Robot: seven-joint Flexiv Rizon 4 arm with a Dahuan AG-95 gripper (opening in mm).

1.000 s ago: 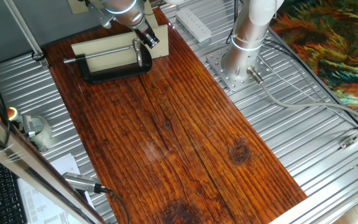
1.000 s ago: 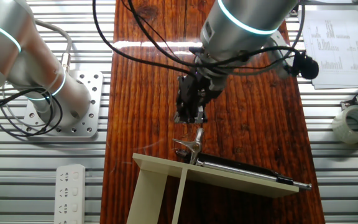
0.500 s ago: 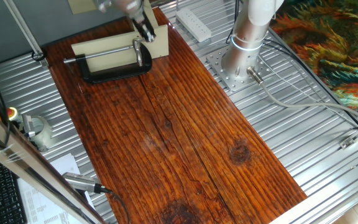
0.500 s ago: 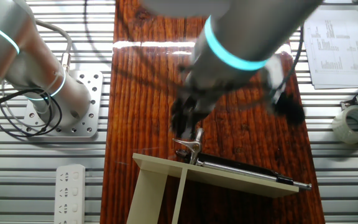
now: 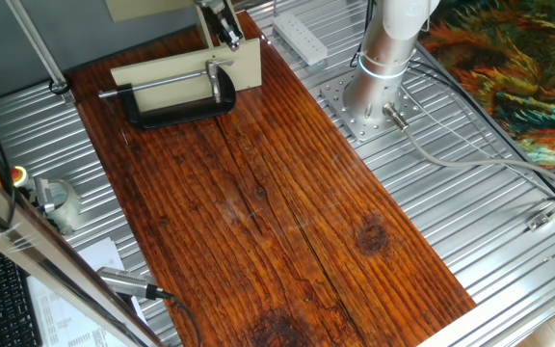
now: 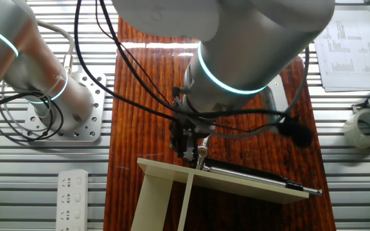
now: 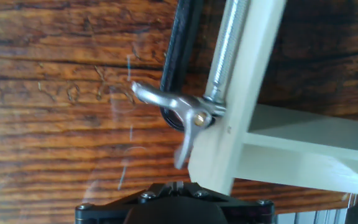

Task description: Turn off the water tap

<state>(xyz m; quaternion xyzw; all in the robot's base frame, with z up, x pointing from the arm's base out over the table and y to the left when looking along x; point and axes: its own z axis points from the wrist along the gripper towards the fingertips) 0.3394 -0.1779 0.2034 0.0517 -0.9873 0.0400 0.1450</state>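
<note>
The water tap is a chrome winged handle (image 7: 166, 99) on a long threaded silver rod (image 7: 229, 43), fixed to a cream block (image 7: 229, 149) with a black C-shaped clamp frame. In one fixed view the tap (image 5: 210, 69) sits at the block's corner, with my gripper (image 5: 227, 27) just above and behind it. In the other fixed view my gripper (image 6: 188, 142) hangs right beside the handle (image 6: 202, 154), very close; contact cannot be told. In the hand view the jaws (image 7: 174, 185) sit together at the bottom edge, shut on nothing, with the handle just ahead of them.
A white power strip (image 5: 300, 37) and the silver robot-base column (image 5: 383, 67) stand to the right of the wooden board (image 5: 287, 222). A tape roll (image 6: 368, 128) and papers (image 6: 345, 48) lie off the board. My arm's cables hang around the gripper.
My arm has swung in over the cream block and the gripper has moved closer to the tap handle. The tap handle keeps the same position.
</note>
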